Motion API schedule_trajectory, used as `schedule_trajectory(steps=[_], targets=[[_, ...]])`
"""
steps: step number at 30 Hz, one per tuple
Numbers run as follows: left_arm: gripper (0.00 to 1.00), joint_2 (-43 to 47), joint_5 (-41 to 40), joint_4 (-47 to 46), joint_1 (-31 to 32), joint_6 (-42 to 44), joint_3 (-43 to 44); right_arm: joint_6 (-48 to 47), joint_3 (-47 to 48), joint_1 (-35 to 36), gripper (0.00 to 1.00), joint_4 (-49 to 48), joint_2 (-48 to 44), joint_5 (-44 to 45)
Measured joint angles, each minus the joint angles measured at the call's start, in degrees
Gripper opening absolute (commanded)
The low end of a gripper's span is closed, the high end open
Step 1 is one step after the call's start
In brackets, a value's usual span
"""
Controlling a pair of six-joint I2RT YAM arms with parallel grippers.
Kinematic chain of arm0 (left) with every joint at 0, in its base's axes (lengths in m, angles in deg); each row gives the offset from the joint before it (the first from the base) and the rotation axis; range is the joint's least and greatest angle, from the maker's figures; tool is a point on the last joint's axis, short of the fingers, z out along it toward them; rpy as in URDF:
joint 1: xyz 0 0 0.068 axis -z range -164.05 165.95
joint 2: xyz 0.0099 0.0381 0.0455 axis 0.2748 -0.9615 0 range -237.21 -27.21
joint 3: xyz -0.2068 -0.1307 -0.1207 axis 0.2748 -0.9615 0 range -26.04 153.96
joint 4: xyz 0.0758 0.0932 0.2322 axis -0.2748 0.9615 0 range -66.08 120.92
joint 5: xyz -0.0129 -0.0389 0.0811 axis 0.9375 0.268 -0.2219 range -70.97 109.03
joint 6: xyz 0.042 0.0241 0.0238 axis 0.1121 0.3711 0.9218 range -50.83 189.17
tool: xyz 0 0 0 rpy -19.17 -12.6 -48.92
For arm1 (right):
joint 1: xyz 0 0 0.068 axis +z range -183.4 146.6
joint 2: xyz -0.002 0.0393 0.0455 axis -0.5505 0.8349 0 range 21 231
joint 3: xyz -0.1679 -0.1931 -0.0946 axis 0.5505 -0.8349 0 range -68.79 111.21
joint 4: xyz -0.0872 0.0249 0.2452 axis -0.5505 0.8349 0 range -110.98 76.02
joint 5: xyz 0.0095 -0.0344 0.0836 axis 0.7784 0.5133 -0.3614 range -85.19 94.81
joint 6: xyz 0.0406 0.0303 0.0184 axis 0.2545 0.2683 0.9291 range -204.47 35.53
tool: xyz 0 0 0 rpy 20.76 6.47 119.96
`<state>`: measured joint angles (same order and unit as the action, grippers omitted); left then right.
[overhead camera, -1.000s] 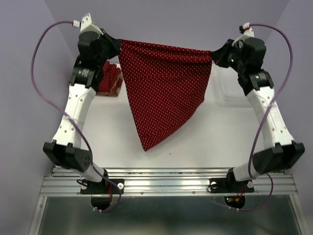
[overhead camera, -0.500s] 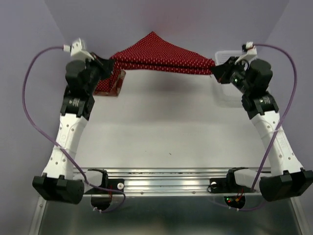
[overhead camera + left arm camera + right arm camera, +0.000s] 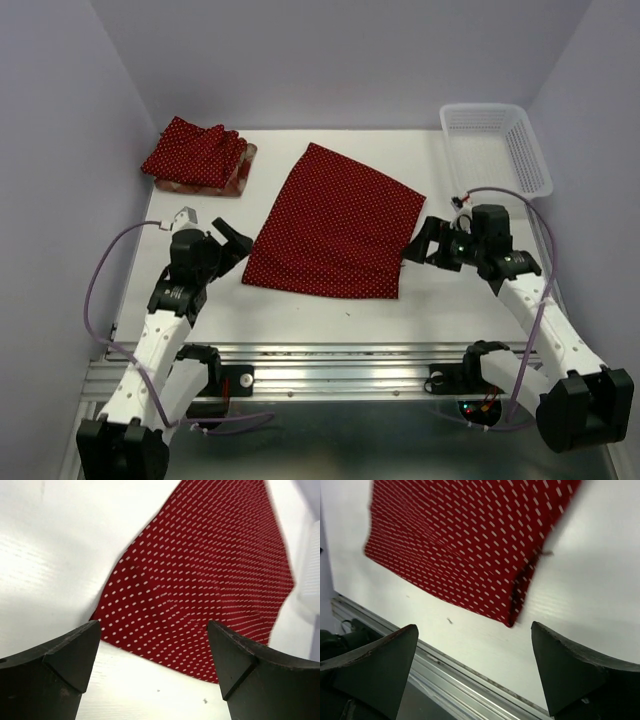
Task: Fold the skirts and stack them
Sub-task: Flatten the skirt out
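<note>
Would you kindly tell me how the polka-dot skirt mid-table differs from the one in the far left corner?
The middle skirt lies spread out flat on the bare table; the corner skirt is folded small and sits on a plaid skirt. Both are dark red with white dots.

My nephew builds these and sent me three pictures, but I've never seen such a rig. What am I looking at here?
Two robot arms are bolted at the near edge of a white table. The wide picture comes from a fixed camera above and behind them. The other two come from a small camera on each wrist, so the dark wedges at the bottom are the left arm's fingers and the right arm's fingers. Both pairs stand open and hold nothing. A dark red polka-dot skirt lies spread flat between them. At the back left, a folded dotted skirt rests on a plaid skirt. A white mesh basket stands at the back right.
</note>
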<state>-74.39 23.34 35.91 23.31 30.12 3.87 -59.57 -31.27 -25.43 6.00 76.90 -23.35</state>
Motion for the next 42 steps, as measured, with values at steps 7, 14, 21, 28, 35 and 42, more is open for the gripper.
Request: schedule_trajectory(steps=[7, 14, 21, 28, 35, 42], targets=[[0.99, 8.9, -3.3, 1.9, 0.0, -2.4, 5.4, -2.5, 10.9, 0.3, 1.00, -0.4, -2.7, -3.3], [0.99, 0.7, -4.6, 6.4, -0.1, -4.5, 6.7, -8.2, 9.0, 16.6, 1.00, 1.3, -2.1, 3.1], [0.99, -6.7, -3.2, 7.9, 0.0, -7.2, 3.7, -13.4, 10.8, 34.5, 1.00, 2.4, 10.0, 23.9], [0.99, -15.0, -1.3, 6.2, 0.2, -8.7, 0.5, -20.4, 10.5, 40.2, 1.00, 3.8, 15.2, 34.8], [0.74, -19.1, 0.4, 2.2, 1.4, -10.0, -0.8, -24.0, 10.5, 43.0, 1.00, 3.5, 18.6, 37.6], [0.00, -23.1, 0.6, -0.5, 2.2, -11.1, -1.3, -25.1, 10.4, 43.1, 1.00, 3.5, 18.6, 40.4]])
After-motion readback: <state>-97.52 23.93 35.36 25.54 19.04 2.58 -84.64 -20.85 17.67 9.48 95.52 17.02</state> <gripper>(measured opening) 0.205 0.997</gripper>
